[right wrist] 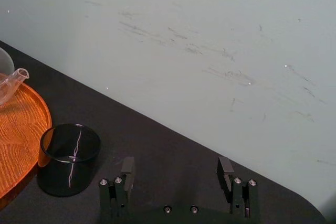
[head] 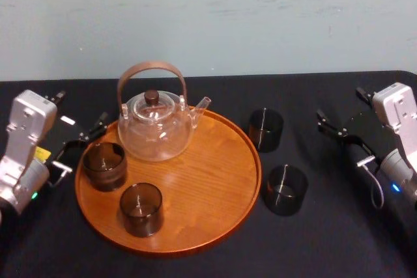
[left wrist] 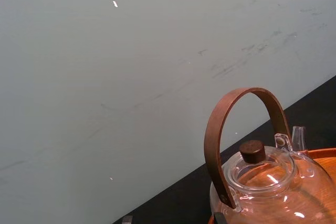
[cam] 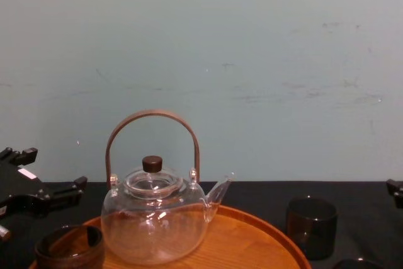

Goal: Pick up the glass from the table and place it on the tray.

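1. The right gripper (head: 329,126) hangs over the right side of the table (head: 365,239), jaws spread wide and empty. It is the arm nearer to both upright dark glasses off the tray (head: 257,167).
2. The farther glass (head: 266,129) lies to the left of it, toward the tray and just beside the rim. The nearer glass (head: 285,189) sits robot-side.
3. The left gripper (head: 79,146), also open, is parked at the tray's left edge.

tray (head: 215,180) orange-brown, wood grain pattern. teapot (head: 156,131) clear, brown handle (head: 151,66), dark brown lid knob (head: 152,96). every glass (head: 285,189) smoky dark brown. desk (head: 326,239) black. wall (head: 260,17) pale grey-green, faint scuffs.
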{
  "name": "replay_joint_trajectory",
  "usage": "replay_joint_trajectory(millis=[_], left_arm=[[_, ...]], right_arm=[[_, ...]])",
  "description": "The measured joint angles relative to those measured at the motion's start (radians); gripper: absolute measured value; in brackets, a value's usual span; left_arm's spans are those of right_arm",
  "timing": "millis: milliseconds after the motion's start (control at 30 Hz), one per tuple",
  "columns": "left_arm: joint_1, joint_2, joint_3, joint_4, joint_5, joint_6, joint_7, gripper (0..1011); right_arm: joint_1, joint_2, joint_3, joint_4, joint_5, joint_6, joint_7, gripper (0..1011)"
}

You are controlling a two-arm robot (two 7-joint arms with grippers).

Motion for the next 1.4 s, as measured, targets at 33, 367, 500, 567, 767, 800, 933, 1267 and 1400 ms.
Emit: replay_joint_trajectory(millis=[33,367,500,567,767,800,933,1267,1400], left_arm=[[0.0,0.0,0.0,0.0,0.0,0.0,0.0,1001],[0.0,0.0,0.0,0.0,0.0,0.0,0.0,1001],[0.0,0.0,0.0,0.0,0.0,0.0,0.0,1001],[0.0,0.0,0.0,0.0,0.0,0.0,0.0,1001],[0.0,0.0,0.0,0.0,0.0,0.0,0.0,1001],[0.0,0.0,0.0,0.0,0.0,0.0,0.0,1001],[0.0,0.0,0.0,0.0,0.0,0.0,0.0,1001],[0.0,0.0,0.0,0.0,0.0,0.0,0.0,1001],[0.0,0.0,0.0,0.0,0.0,0.0,0.0,1001]], right_arm=[[0.0,0.0,0.0,0.0,0.0,0.0,0.0,1002],[0.0,0.0,0.0,0.0,0.0,0.0,0.0,1002],[0.0,0.0,0.0,0.0,0.0,0.0,0.0,1002],[0.0,0.0,0.0,0.0,0.0,0.0,0.0,1002],[0.0,0.0,0.0,0.0,0.0,0.0,0.0,1002],[0.0,0.0,0.0,0.0,0.0,0.0,0.0,1002],[0.0,0.0,0.0,0.0,0.0,0.0,0.0,1002],[0.0,0.0,0.0,0.0,0.0,0.0,0.0,1002],[0.0,0.0,0.0,0.0,0.0,0.0,0.0,1002]])
